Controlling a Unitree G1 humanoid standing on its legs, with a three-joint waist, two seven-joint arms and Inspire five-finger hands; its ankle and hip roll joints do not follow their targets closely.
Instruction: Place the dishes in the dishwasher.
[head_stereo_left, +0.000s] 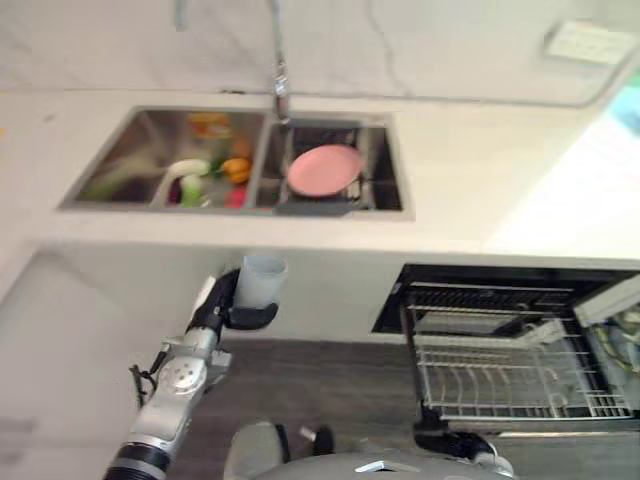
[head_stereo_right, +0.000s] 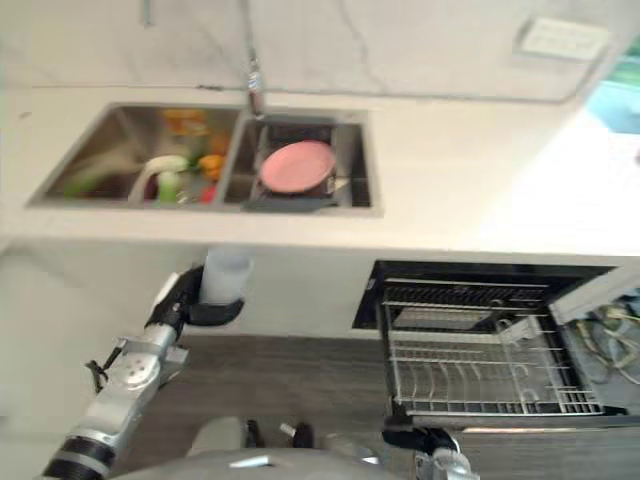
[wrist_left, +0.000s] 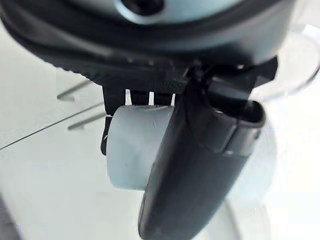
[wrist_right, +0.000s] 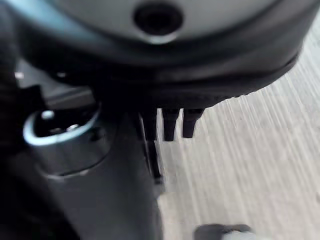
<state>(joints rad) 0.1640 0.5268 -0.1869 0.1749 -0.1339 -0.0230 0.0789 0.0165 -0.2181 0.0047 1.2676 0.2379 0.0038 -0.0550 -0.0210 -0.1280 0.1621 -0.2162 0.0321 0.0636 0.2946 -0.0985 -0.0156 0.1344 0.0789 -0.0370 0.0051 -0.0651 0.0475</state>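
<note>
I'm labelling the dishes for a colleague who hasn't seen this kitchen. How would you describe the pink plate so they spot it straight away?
Find the double sink set into the white counter, below the faucet. The pink plate lies in the basin nearer the open dishwasher. It is the one flat, round, plain pink thing there; the other basin holds a jumble of green, orange and red items.

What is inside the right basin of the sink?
A pink plate lies in the right basin of the sink, on a dark rack. What is under the plate is covered, so I cannot tell it.
</note>
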